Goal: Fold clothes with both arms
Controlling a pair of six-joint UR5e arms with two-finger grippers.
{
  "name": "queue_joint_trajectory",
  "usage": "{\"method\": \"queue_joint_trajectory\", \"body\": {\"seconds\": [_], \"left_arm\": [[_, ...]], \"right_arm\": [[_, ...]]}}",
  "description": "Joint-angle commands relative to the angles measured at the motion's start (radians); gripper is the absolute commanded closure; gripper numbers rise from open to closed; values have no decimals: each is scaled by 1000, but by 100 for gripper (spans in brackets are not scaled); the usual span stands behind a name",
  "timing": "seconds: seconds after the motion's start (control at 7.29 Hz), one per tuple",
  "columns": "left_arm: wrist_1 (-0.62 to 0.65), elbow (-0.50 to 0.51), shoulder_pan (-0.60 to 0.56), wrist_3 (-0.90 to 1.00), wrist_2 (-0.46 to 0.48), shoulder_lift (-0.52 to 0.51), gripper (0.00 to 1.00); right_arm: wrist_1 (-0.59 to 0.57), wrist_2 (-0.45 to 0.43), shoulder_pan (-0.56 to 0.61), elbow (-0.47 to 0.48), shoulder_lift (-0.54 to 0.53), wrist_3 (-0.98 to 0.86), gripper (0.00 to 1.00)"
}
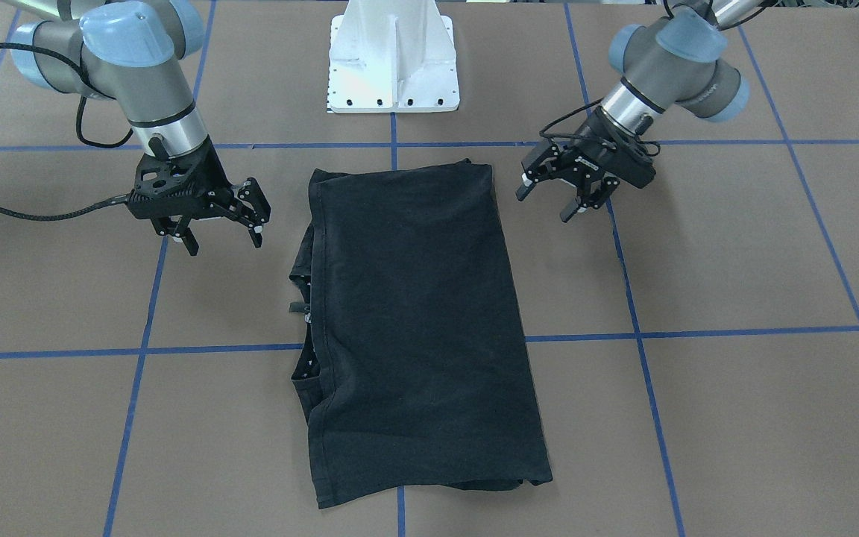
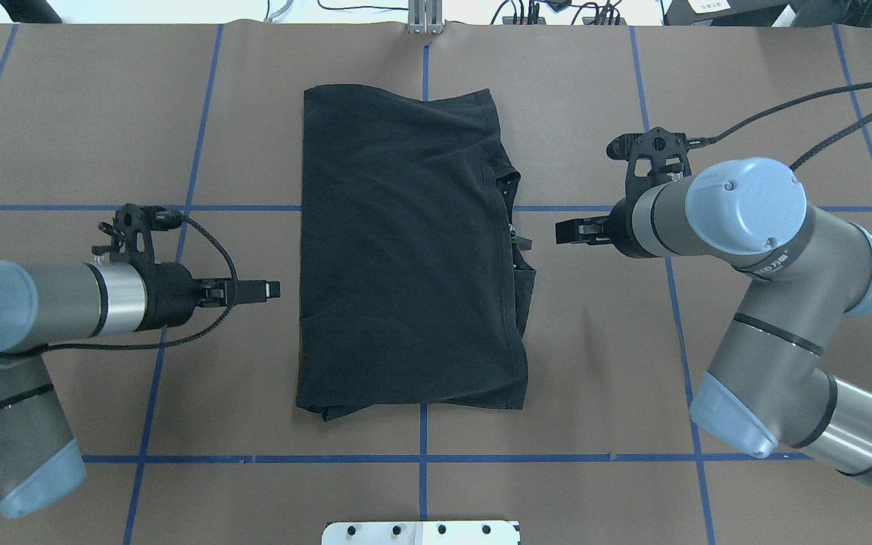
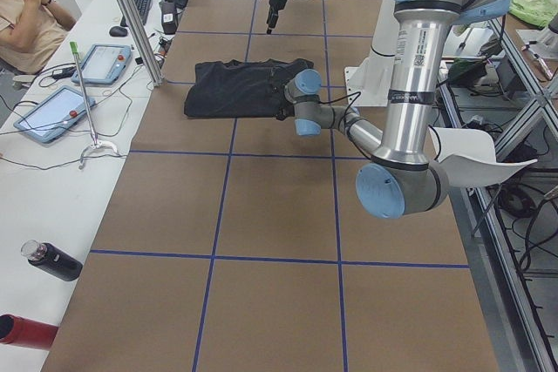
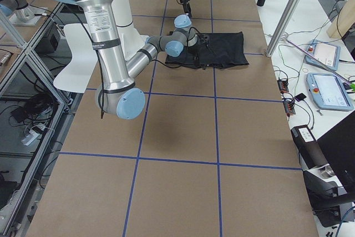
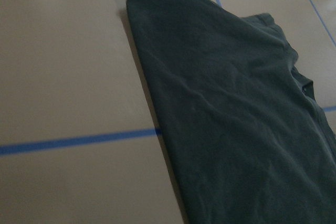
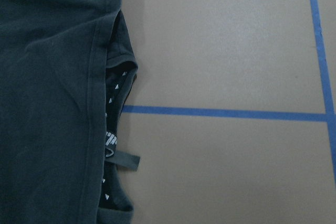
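Exterior left, T-shirt (image 3: 235,89), tablet (image 3: 48,116), bottle (image 3: 52,260), person (image 3: 26,8)

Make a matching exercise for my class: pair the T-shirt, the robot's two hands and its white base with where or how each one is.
Things:
1. T-shirt
2. left hand
3. right hand
4. white base

Places:
A. open, beside the shirt's collar edge
B. upright, beyond the shirt's short end
C. folded flat between both hands
D. open, beside the shirt's smooth folded edge

Pairs: 1-C, 2-D, 3-A, 4-B
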Motion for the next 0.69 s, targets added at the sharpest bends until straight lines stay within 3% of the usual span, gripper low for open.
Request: {"method": "queue_joint_trajectory", "body": {"seconds": [0.0, 0.55], "left_arm": [[116, -60, 142, -113, 84, 1, 0], [116, 24, 156, -162, 84, -51, 9]], "right_arm": [[0, -47, -52, 38, -19, 37, 0], [0, -55, -54, 37, -17, 37, 0]]}}
